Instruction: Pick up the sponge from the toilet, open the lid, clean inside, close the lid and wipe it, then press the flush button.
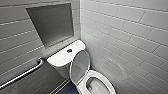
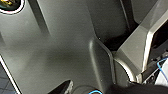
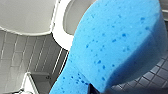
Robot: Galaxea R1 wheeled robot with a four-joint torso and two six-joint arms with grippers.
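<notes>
Although the right wrist view is close and partly blocked, it establishes that the sponge (image 3: 112, 45), bright blue and speckled with darker pores, is carried at the right gripper (image 3: 95, 90), which appears clamped on its lower end, with a dark part of the gripper just visible beneath it. Behind the sponge in that view lie the white rim of the open bowl and the underside of the raised lid, so the sponge hangs above the toilet (image 1: 107, 80) and apart from it. From the head view, the lid (image 1: 79, 65) stands upright, leaning back toward the tank top (image 1: 60, 58). The flush button (image 1: 69, 50) sits in the middle of that tank top, uncovered. A metal grab bar (image 1: 22, 73) runs along the tiled wall (image 1: 125, 32) beside the tank, and a flat, framed grey panel is mounted above it. Dark floor (image 1: 68, 89) shows at the base. The left gripper's state cannot be told: the left wrist view presents dark robot housing at close range.
</notes>
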